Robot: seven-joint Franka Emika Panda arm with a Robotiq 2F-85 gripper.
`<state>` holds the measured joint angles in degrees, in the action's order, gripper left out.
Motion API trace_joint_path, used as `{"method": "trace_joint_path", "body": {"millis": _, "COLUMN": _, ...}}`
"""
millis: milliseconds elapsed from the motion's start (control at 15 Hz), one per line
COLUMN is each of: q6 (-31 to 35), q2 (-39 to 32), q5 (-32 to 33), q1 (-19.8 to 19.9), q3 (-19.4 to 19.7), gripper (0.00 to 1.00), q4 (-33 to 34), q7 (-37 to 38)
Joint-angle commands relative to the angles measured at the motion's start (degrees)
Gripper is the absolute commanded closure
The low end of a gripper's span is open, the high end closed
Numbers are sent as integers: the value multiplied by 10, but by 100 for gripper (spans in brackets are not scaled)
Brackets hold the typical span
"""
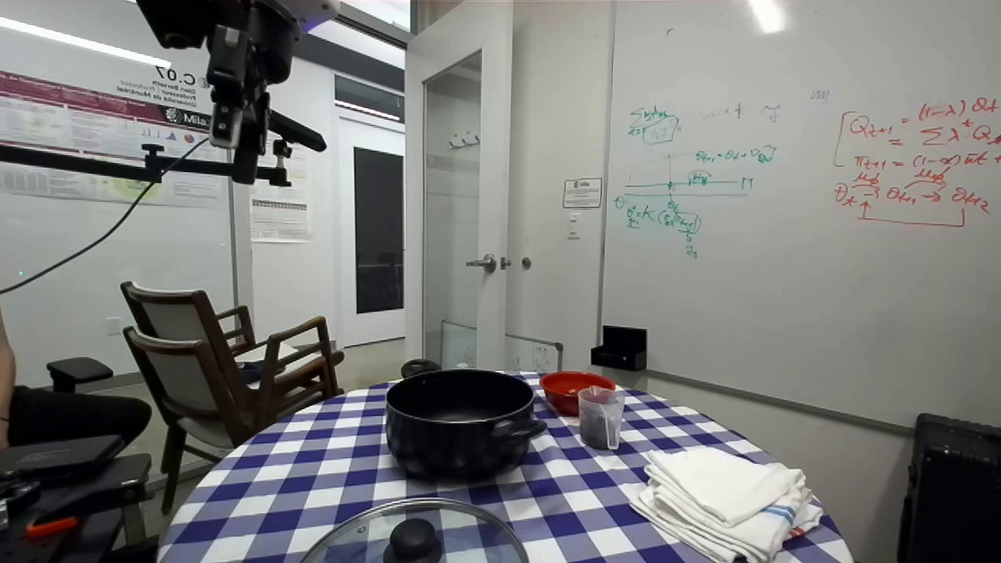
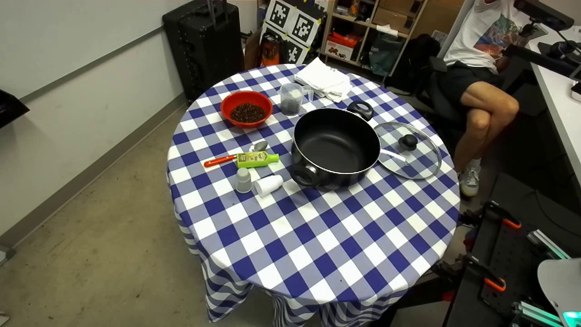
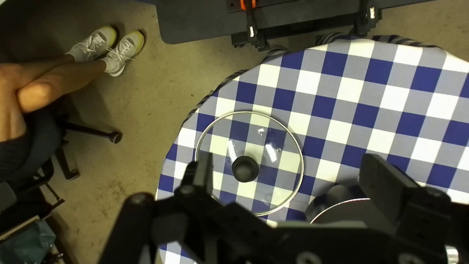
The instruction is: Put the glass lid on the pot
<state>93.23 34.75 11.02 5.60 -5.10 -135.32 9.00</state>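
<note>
On blue-and-white checked tablecloth [image 2: 299,254], round clear glass lid [image 3: 253,146], black-knobbed, just beside wide, low black round pot [image 1: 461,438]; higher up, black two-fingered gripper [image 3: 288,163] spread wide.

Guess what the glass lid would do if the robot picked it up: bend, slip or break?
Probably no bending: the glass lid looks like a hard disc. Its shiny surface suggests smooth glass, which might slip, or crack if dropped. Held by its central knob, it would likely hang level.

A university office or lab: behind the gripper [image 1: 238,147] in an exterior view, a mirrored sign [image 1: 166,87] reads "Université de Montréal", just above a poster [image 1: 70,125]; well apart from it, a whiteboard [image 1: 782,305] bears equations [image 1: 907,163].
</note>
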Motion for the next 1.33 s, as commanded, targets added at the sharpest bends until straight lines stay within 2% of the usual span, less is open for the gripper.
{"method": "trace_joint_path", "body": {"millis": 0, "q6": 27, "q2": -39, "q5": -5, "q1": -6, "q3": 23, "gripper": 0, "q4": -5, "q7": 13}}
{"method": "trace_joint_path", "body": {"millis": 133, "q6": 66, "q2": -93, "q5": -10, "q1": 1, "q3": 32, "gripper": 0, "q4": -11, "q7": 32}}
{"method": "trace_joint_path", "body": {"millis": 400, "q6": 203, "q2": -204, "q5": -37, "q1": 5, "q3": 57, "gripper": 0, "q4": -20, "q7": 58}}
{"method": "trace_joint_path", "body": {"millis": 733, "q6": 318, "q2": -342, "q5": -110, "q1": 11, "q3": 95, "gripper": 0, "q4": -12, "q7": 41}}
{"method": "trace_joint_path", "body": {"millis": 1000, "q6": 372, "q2": -433, "q5": -166, "q1": 21, "q3": 114, "gripper": 0, "q4": 10, "q7": 10}}
{"method": "trace_joint_path", "body": {"millis": 1267, "q6": 390, "q2": -494, "q5": -200, "q1": 37, "q3": 123, "gripper": 0, "q4": 39, "q7": -16}}
